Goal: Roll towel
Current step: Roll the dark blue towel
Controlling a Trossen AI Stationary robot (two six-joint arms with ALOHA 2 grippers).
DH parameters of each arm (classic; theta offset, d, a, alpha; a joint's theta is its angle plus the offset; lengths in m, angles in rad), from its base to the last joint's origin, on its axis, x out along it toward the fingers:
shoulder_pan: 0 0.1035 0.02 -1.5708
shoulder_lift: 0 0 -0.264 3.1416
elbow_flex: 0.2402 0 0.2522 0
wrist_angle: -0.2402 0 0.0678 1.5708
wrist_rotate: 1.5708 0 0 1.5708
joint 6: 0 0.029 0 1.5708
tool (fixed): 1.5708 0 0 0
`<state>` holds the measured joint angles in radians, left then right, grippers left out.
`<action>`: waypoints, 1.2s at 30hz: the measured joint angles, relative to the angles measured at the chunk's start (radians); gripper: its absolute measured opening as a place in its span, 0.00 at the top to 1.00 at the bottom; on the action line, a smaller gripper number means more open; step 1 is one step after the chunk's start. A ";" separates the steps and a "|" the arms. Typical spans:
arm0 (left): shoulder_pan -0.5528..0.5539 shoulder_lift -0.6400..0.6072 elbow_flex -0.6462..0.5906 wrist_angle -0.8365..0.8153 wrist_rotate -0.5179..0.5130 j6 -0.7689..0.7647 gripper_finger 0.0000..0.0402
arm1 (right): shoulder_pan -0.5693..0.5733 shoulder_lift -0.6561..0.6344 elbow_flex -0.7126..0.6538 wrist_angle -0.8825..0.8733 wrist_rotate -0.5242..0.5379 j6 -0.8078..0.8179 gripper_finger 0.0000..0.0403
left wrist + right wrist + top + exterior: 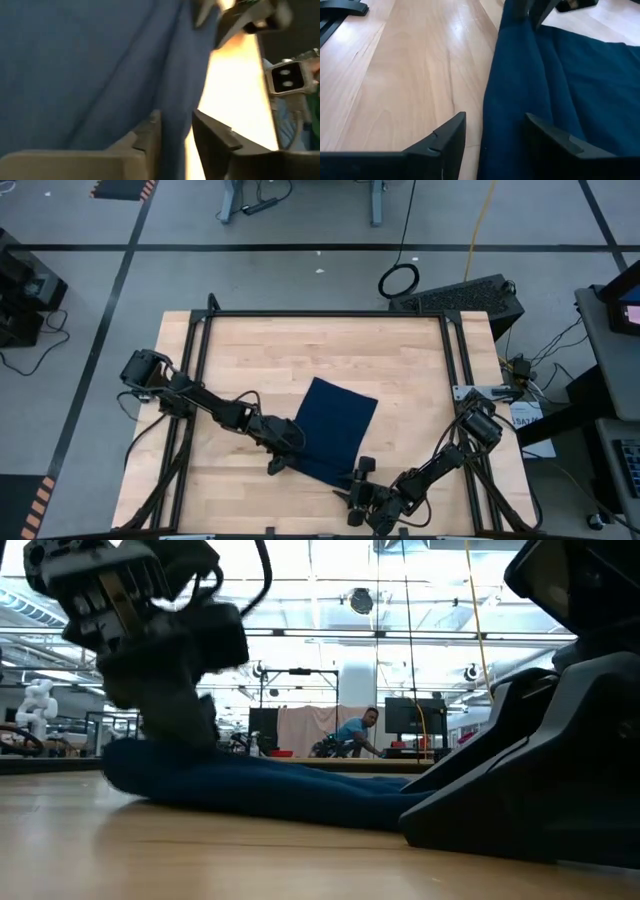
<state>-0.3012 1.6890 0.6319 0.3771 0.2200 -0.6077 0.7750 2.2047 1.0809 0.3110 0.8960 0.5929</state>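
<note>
Towel: we see the dark blue towel (pixel 337 425) lying tilted near the middle of the table (pixel 300 350), mostly flat, with its near edge bunched into a low fold (pixel 512 75).

Left claw: the left gripper (pixel 279 461) sits at the towel's near-left corner; in its wrist view the fingers (pixel 150 132) stand a little apart with the fold of cloth running between them, and we cannot tell whether they pinch it or have just let it go.

Right claw: the right gripper (pixel 360 471) is at the towel's near-right corner, jaws open and straddling the folded edge in its wrist view, nothing gripped.

Step in hand: we judge this to be the start of the roll, with only the first turn of the near edge formed.

How to do it well: we should have both claws take the fold at the same depth, one at each end of the towel's near edge, and carry it over toward the towel's far edge together, so the roll stays straight.

Risk: thin soft cloth may slip out or sag between the two claws, and the fold may fall open.
</note>
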 joint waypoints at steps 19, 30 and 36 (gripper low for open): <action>-0.340 -0.012 0.001 0.002 -0.546 0.578 0.46 | -0.001 0.001 -0.002 -0.009 -0.004 0.048 0.57; -0.346 0.064 0.000 -0.024 -0.667 0.642 0.45 | -0.002 0.002 -0.004 -0.001 -0.007 0.050 0.58; -0.310 0.082 0.001 -0.021 -0.645 0.640 0.45 | -0.002 0.002 -0.004 0.003 -0.011 0.052 0.58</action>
<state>-0.6107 1.7706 0.6326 0.3557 -0.4254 0.0327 0.7734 2.2066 1.0771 0.3139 0.8853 0.6445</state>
